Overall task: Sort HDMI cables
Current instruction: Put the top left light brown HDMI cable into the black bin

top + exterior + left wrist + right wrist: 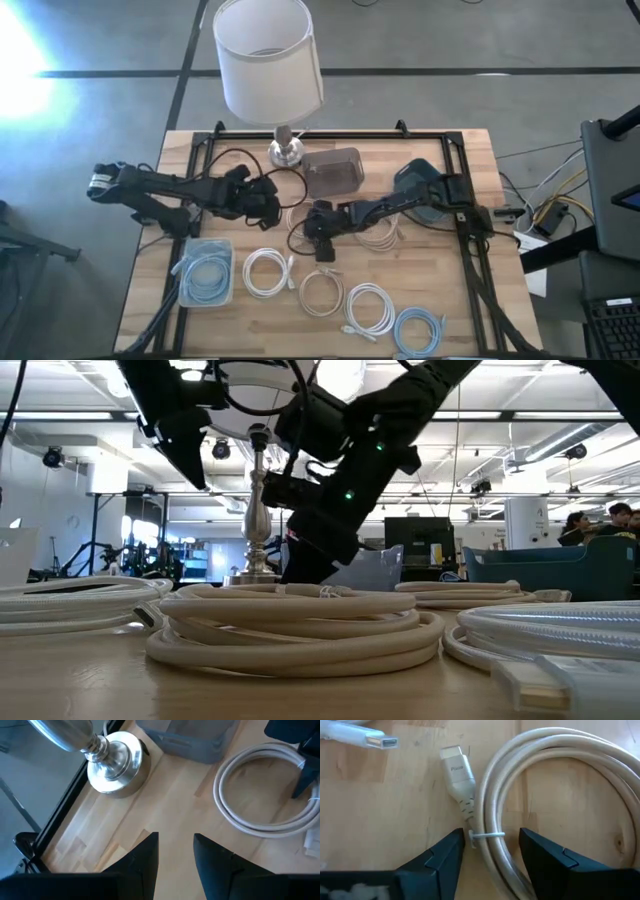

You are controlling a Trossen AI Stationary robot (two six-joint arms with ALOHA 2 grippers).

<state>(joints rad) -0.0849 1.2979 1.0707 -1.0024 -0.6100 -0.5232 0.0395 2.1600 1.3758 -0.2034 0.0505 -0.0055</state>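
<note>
Beige coil point(555, 795) straddled by the open right gripper point(492, 850).
Closing off-centre could pinch one strand, unravelling it; left gripper point(175, 852) waits, jaws parted, empty.

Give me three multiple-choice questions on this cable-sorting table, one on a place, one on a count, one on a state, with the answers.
1. Where does the lamp stand?
A. at the table's far edge, by the grey box
B. at the near edge
C. inside the clear tray

2. How many light blue coils show in the high view?
A. none
B. two
C. five

3. How is the right claw?
A. shut on a plug
B. open, astride a beige coil
C. out of view

Answers: 1 A, its base sits beside the box. 2 B, one coil in the tray, one at the near edge. 3 B, the right wrist view shows the strands between parted fingers.
</note>
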